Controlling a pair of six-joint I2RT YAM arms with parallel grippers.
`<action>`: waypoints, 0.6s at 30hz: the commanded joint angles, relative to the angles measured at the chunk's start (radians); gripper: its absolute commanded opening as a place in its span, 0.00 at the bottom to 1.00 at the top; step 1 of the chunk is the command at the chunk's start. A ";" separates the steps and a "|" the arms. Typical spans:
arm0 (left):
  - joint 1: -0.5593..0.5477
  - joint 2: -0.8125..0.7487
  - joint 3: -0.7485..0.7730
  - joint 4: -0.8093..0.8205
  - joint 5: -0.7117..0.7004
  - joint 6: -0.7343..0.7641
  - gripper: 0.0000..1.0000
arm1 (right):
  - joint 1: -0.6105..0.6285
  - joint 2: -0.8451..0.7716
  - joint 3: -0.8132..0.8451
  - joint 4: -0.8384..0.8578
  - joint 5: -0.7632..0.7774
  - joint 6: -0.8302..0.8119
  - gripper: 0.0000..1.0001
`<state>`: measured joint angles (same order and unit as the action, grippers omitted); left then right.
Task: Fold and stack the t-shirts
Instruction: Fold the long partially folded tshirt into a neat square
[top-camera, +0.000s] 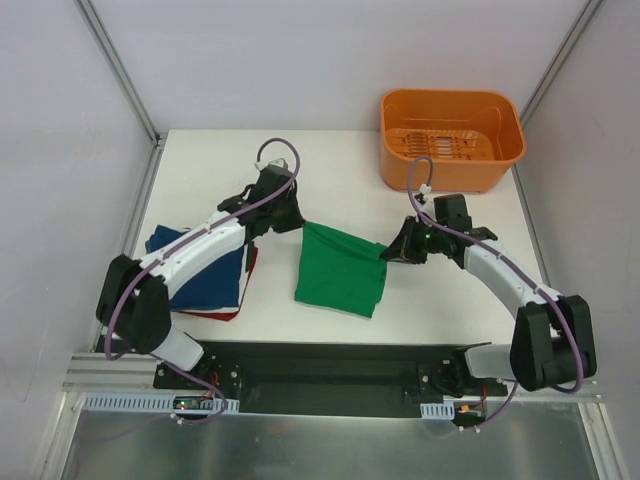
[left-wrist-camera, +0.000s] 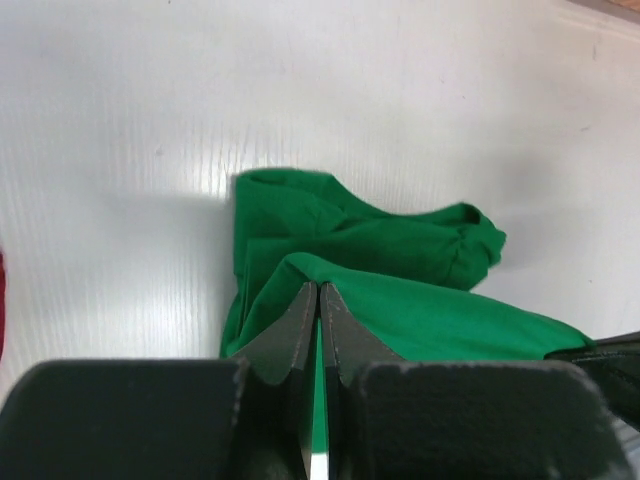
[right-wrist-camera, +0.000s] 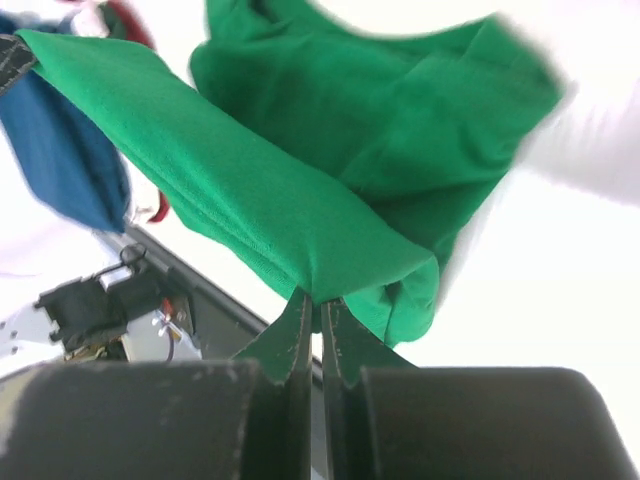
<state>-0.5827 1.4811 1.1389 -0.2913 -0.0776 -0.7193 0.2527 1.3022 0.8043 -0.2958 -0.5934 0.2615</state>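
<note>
The green t-shirt (top-camera: 340, 268) hangs folded between my two grippers at the table's middle, its lower part resting on the table. My left gripper (top-camera: 297, 222) is shut on its upper left corner; the cloth shows pinched between the fingers in the left wrist view (left-wrist-camera: 400, 300). My right gripper (top-camera: 388, 252) is shut on its upper right corner, the cloth (right-wrist-camera: 300, 180) draped over the fingertips. The navy blue t-shirt (top-camera: 215, 275) lies at the left under my left arm, on a red t-shirt (top-camera: 247, 270) seen as an edge. The dark shirt is not distinguishable.
An orange plastic basket (top-camera: 452, 140) stands at the back right of the white table (top-camera: 340, 160). The black base rail (top-camera: 330, 365) runs along the near edge. Grey walls close in both sides.
</note>
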 joint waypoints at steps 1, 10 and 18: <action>0.052 0.160 0.120 0.006 0.004 0.077 0.00 | -0.026 0.095 0.068 0.010 0.075 -0.031 0.01; 0.101 0.358 0.266 -0.016 0.160 0.123 0.53 | -0.035 0.302 0.177 0.053 0.086 -0.016 0.39; 0.103 0.124 0.102 -0.023 0.136 0.150 0.99 | -0.004 0.152 0.161 -0.041 0.125 -0.091 0.97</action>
<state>-0.4770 1.7859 1.3144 -0.3023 0.0502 -0.5926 0.2253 1.5860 0.9470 -0.2771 -0.5064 0.2283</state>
